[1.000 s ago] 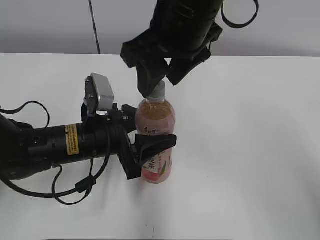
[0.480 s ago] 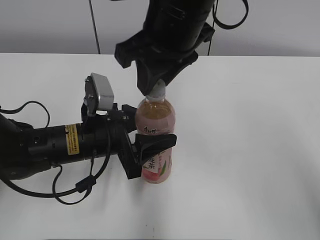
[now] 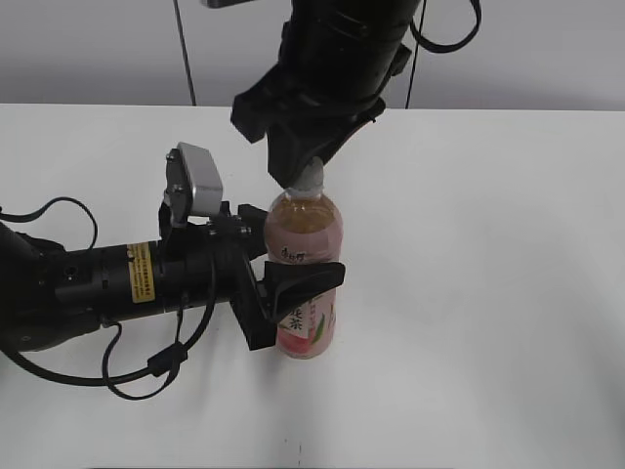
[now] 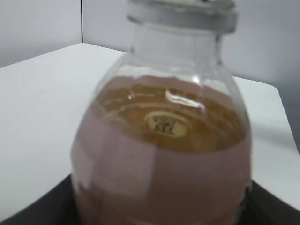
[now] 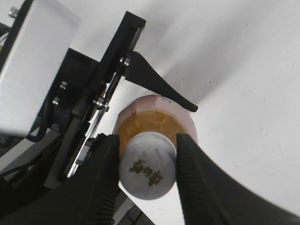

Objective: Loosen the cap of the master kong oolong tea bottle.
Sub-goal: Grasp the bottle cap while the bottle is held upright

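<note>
The master kong oolong tea bottle (image 3: 305,264) stands upright on the white table, slim, with amber tea and a pink label. My left gripper (image 3: 293,293) comes in from the left and is shut on the bottle's middle; in the left wrist view the bottle (image 4: 161,159) fills the frame. The white cap (image 3: 311,179) sits on the bottle's neck. My right gripper (image 3: 305,161) comes down from above and is shut on the cap. In the right wrist view both black fingers (image 5: 147,164) press the cap's (image 5: 148,165) sides.
The white table (image 3: 488,293) spreads around the bottle. The left arm's black body and cables (image 3: 88,293) lie across the table's left side. A grey wall stands behind.
The right gripper has closed onto the cap and turned around it, its body shifting slightly left. The bottle and left gripper have stayed in place.
</note>
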